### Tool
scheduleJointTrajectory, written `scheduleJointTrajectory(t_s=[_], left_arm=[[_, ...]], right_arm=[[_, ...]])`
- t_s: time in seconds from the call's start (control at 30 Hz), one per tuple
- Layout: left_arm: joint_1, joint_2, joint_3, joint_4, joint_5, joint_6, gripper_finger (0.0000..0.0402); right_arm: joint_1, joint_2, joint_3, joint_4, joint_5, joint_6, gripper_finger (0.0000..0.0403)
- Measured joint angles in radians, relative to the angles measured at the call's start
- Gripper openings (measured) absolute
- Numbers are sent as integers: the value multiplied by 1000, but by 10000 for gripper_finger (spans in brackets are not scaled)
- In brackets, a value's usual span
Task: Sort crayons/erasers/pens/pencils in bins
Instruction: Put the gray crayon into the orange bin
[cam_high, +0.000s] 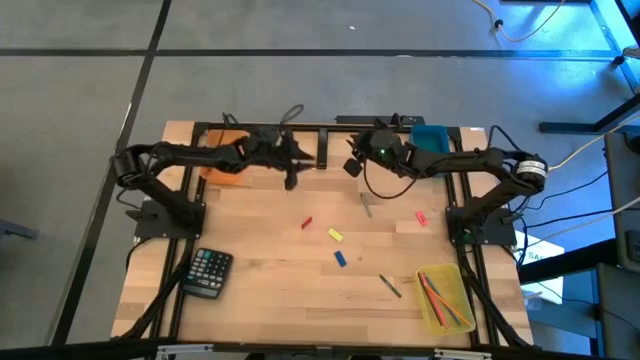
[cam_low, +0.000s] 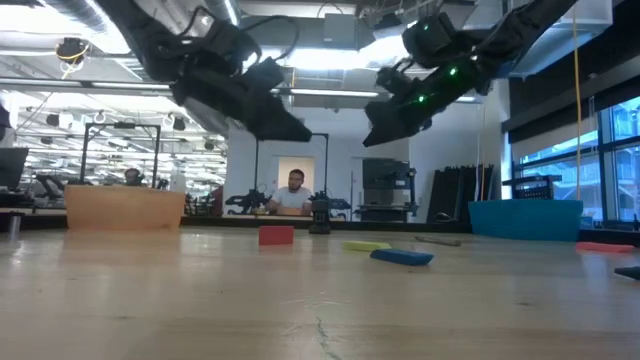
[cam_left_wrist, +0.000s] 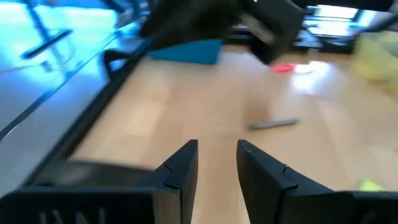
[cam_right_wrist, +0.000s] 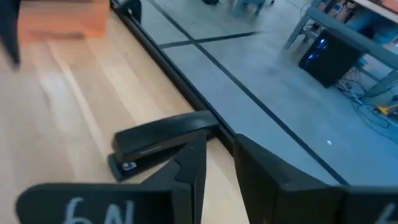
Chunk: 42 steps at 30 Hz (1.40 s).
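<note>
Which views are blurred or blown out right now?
Left wrist view: heavy motion blur; the teal bin and a grey stick smear, and only the left gripper stays crisp. Right wrist view: the orange bin is soft, the black stapler sharper. Low view: ceiling lights glare. High view: evenly lit apart from a blue cast on the floor at the right.

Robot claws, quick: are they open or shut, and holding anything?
Left gripper: jaws slightly open, holding nothing, up above the table's back edge.
Right gripper: jaws slightly open, holding nothing, to the right of the black stapler.
</note>
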Motion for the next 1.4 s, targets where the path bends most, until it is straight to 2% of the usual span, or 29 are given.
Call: scheduleJointTrajectory(t_s=[0.23, 0.53, 0.7, 0.8, 0.93, 1.1, 1.27, 1.4], left_arm=[[-110, 93, 0, 114, 1, 23, 102], [-226, 261, 13, 325, 10, 143, 102], [-227, 330, 90, 317, 160, 119, 102], [-235, 372, 135, 312, 213, 124, 102], [-243, 395, 154, 302, 192, 137, 102], [-216, 366, 153, 216, 110, 148, 102], [-169, 333, 153, 115, 109, 151, 102], [-144, 331, 153, 92, 109, 178, 102]], right_arm=[[38, -79, 0, -95, -3, 95, 85], [98, -89, 0, -182, -10, 216, 85], [121, -93, 2, -242, -9, 289, 85], [128, -93, 34, -306, -9, 324, 85], [131, -93, 70, -359, 30, 329, 85], [129, -93, 102, -366, 83, 295, 85], [130, -93, 114, -368, 106, 285, 85], [130, -93, 113, -427, 103, 368, 85]])
